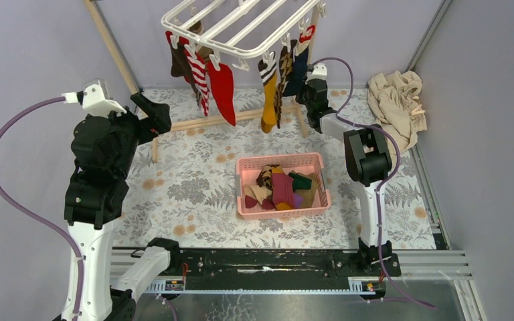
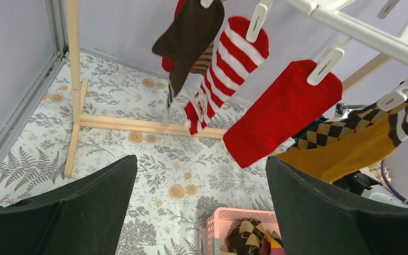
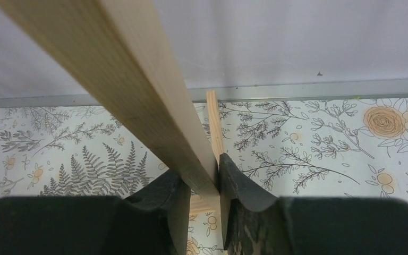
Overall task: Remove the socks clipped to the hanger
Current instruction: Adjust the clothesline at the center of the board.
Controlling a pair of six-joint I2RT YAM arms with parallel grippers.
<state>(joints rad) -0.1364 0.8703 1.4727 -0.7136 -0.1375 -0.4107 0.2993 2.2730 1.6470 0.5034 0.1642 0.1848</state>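
Several socks are clipped under the white hanger [image 1: 231,27], which is hung high at the back of the desk [image 1: 194,194] on a wooden frame [image 2: 138,126], above and behind the pink basket [image 1: 281,158]. At the hanger's left end, a brown sock [image 2: 188,32], a red-and-white striped sock [image 2: 228,69] and a plain red sock [image 2: 281,114] are held by white clips. At its right end, a mustard sock [image 1: 269,100], a dark patterned sock [image 1: 283,73] and a navy sock [image 1: 299,70] are hung close together. The left fingers [image 2: 85,202] are spread wide apart, raised to the left of the hanger and pointed toward the red and striped socks, well apart from them. The right fingers [image 3: 239,186] are clamped on a slanted wooden pole [image 3: 133,79] of the frame, at its right side, just beside the navy sock; both fingers are pressed against the wood. Loose socks of mixed colours are piled in the basket, which is set near the middle of the desk. A crumpled beige cloth [image 1: 395,100] is heaped in the far right corner.
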